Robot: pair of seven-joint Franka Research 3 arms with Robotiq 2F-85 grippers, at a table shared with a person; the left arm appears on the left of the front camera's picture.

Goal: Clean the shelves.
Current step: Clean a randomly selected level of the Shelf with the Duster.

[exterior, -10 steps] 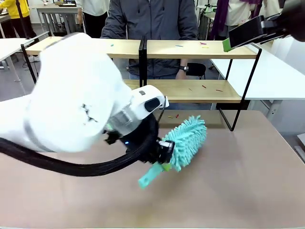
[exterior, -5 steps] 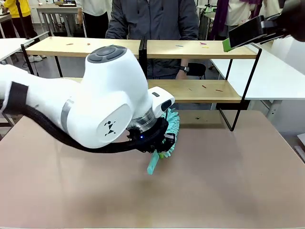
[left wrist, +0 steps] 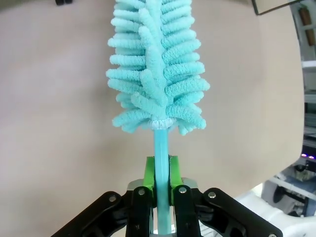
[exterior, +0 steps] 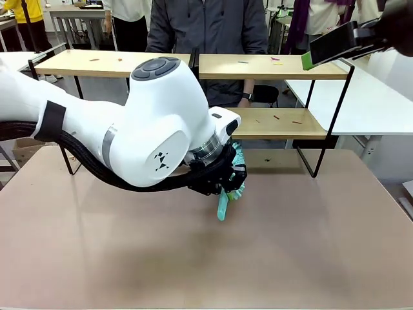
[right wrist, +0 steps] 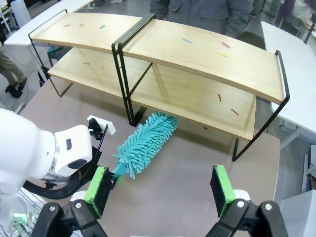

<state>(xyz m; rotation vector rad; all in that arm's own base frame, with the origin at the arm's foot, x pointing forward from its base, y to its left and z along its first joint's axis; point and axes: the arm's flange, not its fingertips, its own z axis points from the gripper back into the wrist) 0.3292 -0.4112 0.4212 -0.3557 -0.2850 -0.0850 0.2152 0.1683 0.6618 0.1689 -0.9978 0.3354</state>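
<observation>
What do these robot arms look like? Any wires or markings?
The left arm has rounded glossy white shells, a grey ring at one joint, a small black logo and a thick black cable bundle strapped alongside. Both arms end in black jaws with bright green pads.

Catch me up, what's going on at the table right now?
The left gripper is shut on the handle of the teal duster, holding it low over the table with the fluffy head pointing toward the lower board of the shelves. The right gripper hangs open, high above the scene. Small coloured scraps lie on the shelf boards, and a person stands behind the shelves.
</observation>
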